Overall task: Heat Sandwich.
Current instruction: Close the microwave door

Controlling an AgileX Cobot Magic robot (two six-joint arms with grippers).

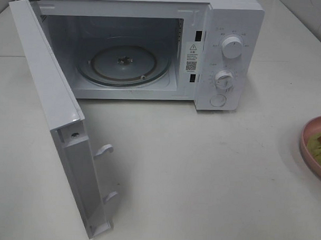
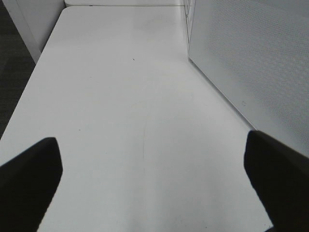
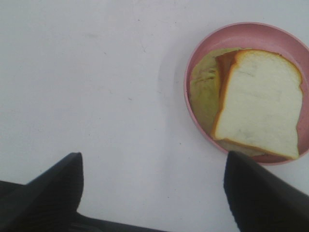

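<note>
Standing wide apart, the right gripper (image 3: 152, 188) shows two dark fingers (image 3: 50, 186) over bare white table (image 3: 96, 82), with nothing between them. Item ahead of that claw and off toward one finger: round salmon-pink plate (image 3: 193, 63), resting on the table, clear of both fingertips. Item on the plate: the sandwich (image 3: 258, 101), a slice of white bread with an orange-brown crust lying over a yellowish-green layer that shows at one side. In the high view only the plate's edge and a strip of green and brown appear at the far right of the table.

Left gripper (image 2: 154, 174): likewise spread wide, empty, hovering above plain tabletop. Item just beside one of its fingers: the perforated outer face of the microwave door (image 2: 251, 63), running away along the table, not touching the claw.

Item farther off: white microwave (image 1: 232, 17) at the back of the table, door swung fully open toward the left. Inside, a round glass turntable (image 1: 123, 63) lies flat and bare. Two round knobs (image 1: 231, 47) sit one above the other on the control panel, with a round button below them.
</note>
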